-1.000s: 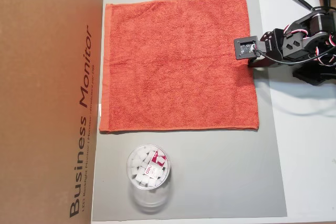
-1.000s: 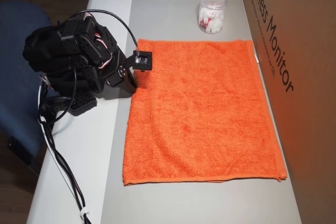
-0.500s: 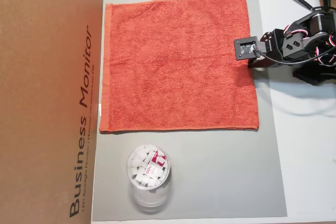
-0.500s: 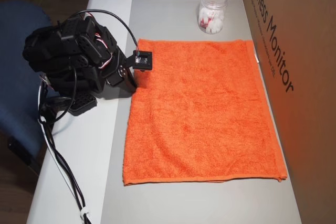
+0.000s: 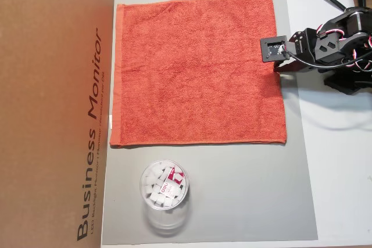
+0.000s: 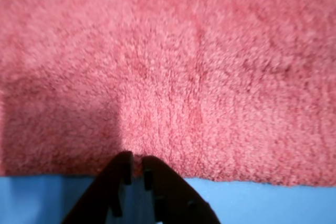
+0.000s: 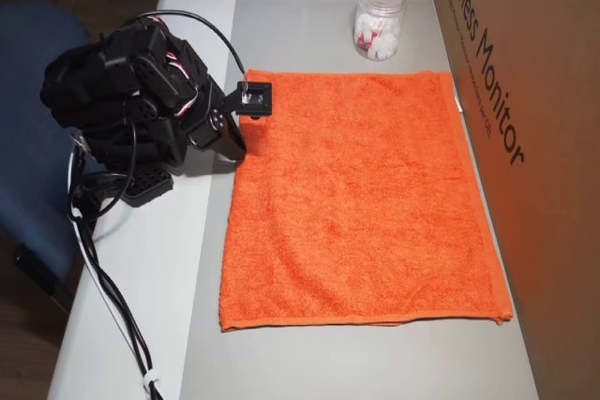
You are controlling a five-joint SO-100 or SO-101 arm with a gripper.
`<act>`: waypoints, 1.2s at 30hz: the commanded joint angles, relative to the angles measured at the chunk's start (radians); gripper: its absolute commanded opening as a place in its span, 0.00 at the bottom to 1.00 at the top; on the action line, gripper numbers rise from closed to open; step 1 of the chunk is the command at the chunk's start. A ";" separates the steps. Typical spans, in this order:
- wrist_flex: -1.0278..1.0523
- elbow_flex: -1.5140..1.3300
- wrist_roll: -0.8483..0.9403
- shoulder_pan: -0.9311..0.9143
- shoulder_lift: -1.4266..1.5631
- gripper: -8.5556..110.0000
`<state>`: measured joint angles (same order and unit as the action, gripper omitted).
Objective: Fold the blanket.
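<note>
The gripper (image 6: 134,170) shows only its two dark finger ends in the wrist view; everything behind them runs off the bottom edge. In both overhead views the fingertips sit under the wrist camera mount, so whether they touch the hem stays unclear, but they are shut with nothing between them. Ahead of the gripper in the wrist view, the blanket (image 6: 173,72) is soft with blur and runs past the top and both side edges. Far across the blanket from the gripper, the cardboard box (image 5: 52,108) is cut by the picture's edge. The small pieces inside the clear jar (image 5: 164,193) are too blurred to identify.
</note>
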<state>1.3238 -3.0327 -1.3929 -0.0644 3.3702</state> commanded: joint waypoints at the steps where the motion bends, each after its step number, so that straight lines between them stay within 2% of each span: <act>1: 0.003 0.072 -0.005 -0.002 0.000 0.07; 10: 0.003 0.184 -0.017 -0.003 -0.120 0.07; 30: 0.003 0.675 -0.021 -0.005 -0.503 0.07; 36: 0.003 0.784 -0.021 -0.072 -0.601 0.07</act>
<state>1.3238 -2.3148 -1.4097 -0.1150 2.8010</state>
